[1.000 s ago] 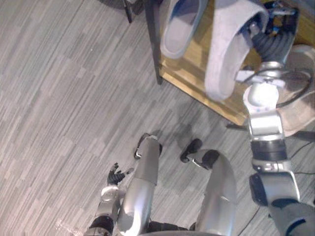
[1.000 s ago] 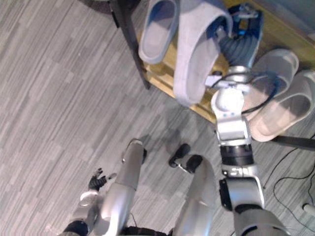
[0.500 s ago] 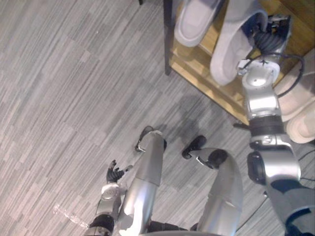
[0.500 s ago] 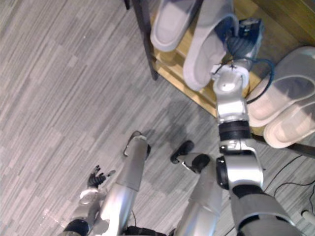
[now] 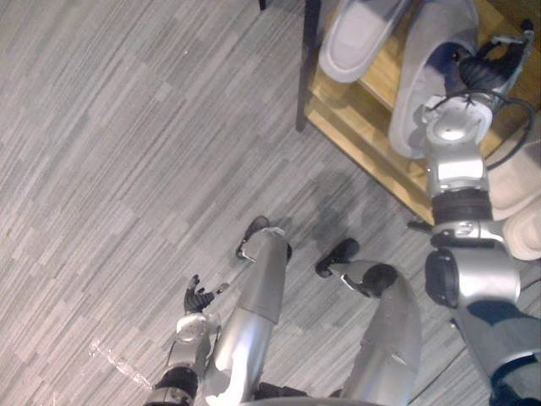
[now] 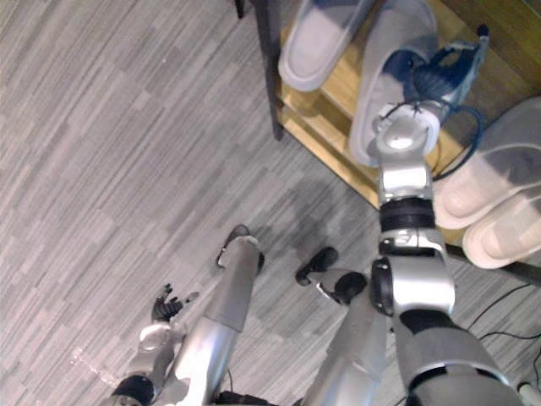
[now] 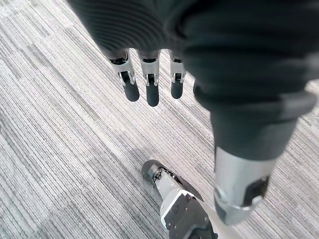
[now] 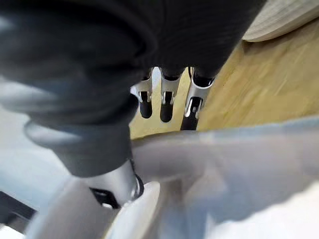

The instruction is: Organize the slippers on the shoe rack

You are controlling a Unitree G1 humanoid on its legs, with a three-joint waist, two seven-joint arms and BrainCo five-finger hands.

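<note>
Right hand (image 5: 482, 66) is in over the wooden shelf of the shoe rack (image 5: 363, 127), letting go of the long grey fabric slipper (image 5: 423, 80). In the right wrist view the fingers (image 8: 168, 107) hang open over the wood, which I read as a release. The slipper runs from the shelf's front edge toward the back, just beside the second grey slipper (image 5: 359, 38), which lies at the left end by the dark upright post (image 5: 308, 59). Whether the sole lies flat on the wood, I can't tell.

The job here, I'd say, is the set-down: sole flat, parallel to its partner, near end clear of the front edge, then take the hand away. Two pale beige slippers (image 6: 490, 186) sit on the shelf at its right end. Left hand (image 5: 199, 298) hangs low over the grey plank floor (image 5: 127, 169), fingers relaxed, holding nothing.
</note>
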